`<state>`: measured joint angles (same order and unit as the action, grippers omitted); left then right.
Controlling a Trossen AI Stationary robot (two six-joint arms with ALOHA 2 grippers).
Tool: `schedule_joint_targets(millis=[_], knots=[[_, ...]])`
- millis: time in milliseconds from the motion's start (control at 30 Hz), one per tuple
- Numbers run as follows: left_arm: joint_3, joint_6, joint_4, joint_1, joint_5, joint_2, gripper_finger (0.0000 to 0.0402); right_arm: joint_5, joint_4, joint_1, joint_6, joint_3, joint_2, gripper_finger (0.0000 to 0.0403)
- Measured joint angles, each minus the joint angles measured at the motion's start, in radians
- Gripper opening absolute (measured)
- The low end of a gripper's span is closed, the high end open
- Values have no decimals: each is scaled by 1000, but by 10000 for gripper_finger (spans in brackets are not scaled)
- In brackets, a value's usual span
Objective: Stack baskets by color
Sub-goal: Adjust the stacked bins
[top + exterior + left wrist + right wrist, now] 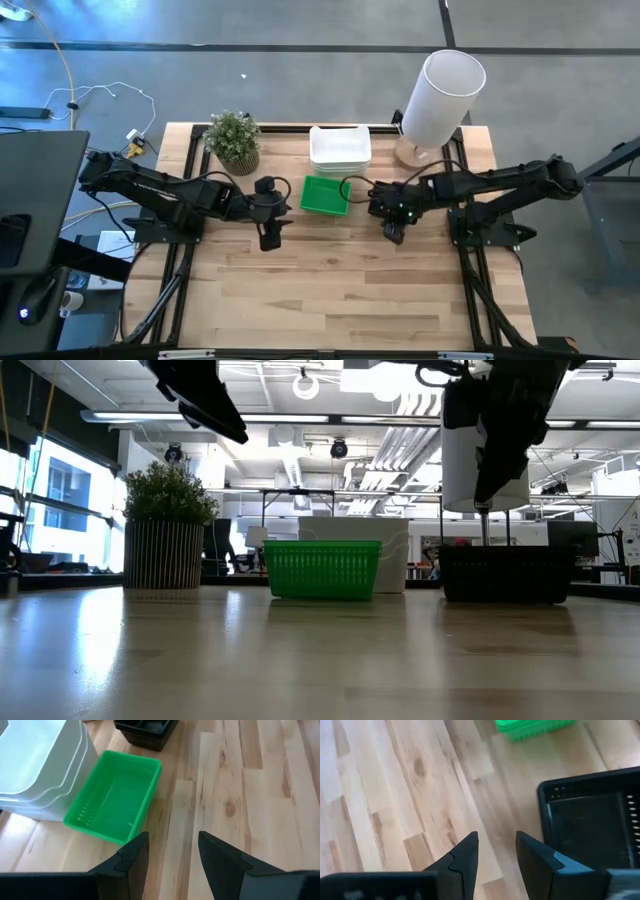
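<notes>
Both grippers empty, jaws apart – baskets sorted at table's far side.
Right gripper [393, 232] hangs just beside black basket [592, 817] (nearer arm); green basket [325, 194] between arms, left gripper [270, 236] near.

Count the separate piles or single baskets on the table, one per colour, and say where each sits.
3: the white stack at the table's far edge; the green basket just in front of it; the black basket beside the green, under the right arm. Nested baskets may be hidden.
</notes>
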<state>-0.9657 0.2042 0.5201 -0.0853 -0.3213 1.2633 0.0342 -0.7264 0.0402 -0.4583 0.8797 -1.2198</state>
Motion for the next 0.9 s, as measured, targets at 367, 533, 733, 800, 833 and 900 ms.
schedule_joint_targets(millis=[367,533,733,800,833,900], knots=[[58,-32,-139,0,-4,35,156,-24,6,67,-71,0,-169,119],[58,-64,-168,2,-4,111,156,-55,1,66,-120,0,-262,119],[58,-77,-242,8,-4,212,156,-58,-49,66,-175,0,-319,118],[58,-77,-243,16,-3,234,156,-64,-66,66,-195,0,-328,118],[58,-77,-257,20,-3,247,156,-75,-86,66,-202,0,-329,118],[57,-77,-275,29,-3,270,156,-94,-113,66,-221,0,-329,118]])
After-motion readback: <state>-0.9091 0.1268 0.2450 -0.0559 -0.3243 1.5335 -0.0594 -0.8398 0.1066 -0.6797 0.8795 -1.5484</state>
